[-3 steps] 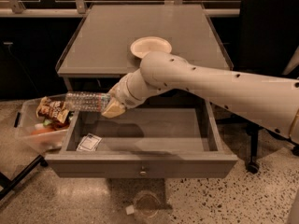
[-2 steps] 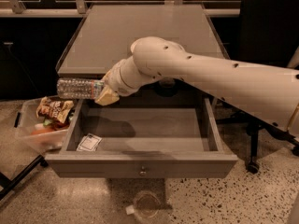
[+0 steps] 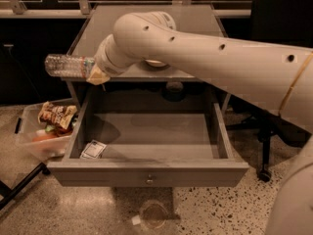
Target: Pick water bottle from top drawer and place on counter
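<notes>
The arm hides most of the tool (image 3: 94, 73) and part of the desk (image 3: 98, 28). The tool pinches one end of the clear, ribbed water bottle (image 3: 66, 65), held level in air off the desk's front left corner.

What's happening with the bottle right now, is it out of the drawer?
Yes. The gripper holds the water bottle sideways, lifted out of the top drawer and level with the front left corner of the counter. The bottle sticks out past the counter's left edge and has not been set down yet. The drawer stands open, with a white card lying in its front left corner.
</notes>
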Tool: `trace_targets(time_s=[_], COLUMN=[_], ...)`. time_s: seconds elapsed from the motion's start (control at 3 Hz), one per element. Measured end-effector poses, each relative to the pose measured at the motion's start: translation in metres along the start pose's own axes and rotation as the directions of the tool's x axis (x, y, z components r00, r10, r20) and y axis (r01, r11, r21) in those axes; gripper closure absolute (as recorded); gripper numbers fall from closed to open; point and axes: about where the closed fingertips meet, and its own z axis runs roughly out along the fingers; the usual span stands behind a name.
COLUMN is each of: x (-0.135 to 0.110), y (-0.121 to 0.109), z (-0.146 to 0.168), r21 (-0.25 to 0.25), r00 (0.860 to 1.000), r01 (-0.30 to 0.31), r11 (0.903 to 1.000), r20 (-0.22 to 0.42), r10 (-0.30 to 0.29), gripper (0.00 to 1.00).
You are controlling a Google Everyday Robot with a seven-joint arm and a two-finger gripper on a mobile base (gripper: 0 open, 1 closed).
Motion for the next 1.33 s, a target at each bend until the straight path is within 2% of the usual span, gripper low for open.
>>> trace_targets(time_s=[0.33,0.67,1.0,1.33], x=[0.001,0.001,0.007,0.02], y=[-0.002,-0.002,-0.017,-0.047], z=[0.003,0.003,-0.003,-0.005], r21=[0.008,0.008,0.047,0.107], r00=[0.998,0.998,0.994,0.985], r01=[-0.06,-0.064,-0.098,-0.157], r11=[0.9982,0.9979,0.9941,0.9817], r20=[-0.013,-0.014,-0.04,-0.06], r10=[0.06,0.064,0.1,0.164], gripper=[1.0,1.0,1.0,1.0])
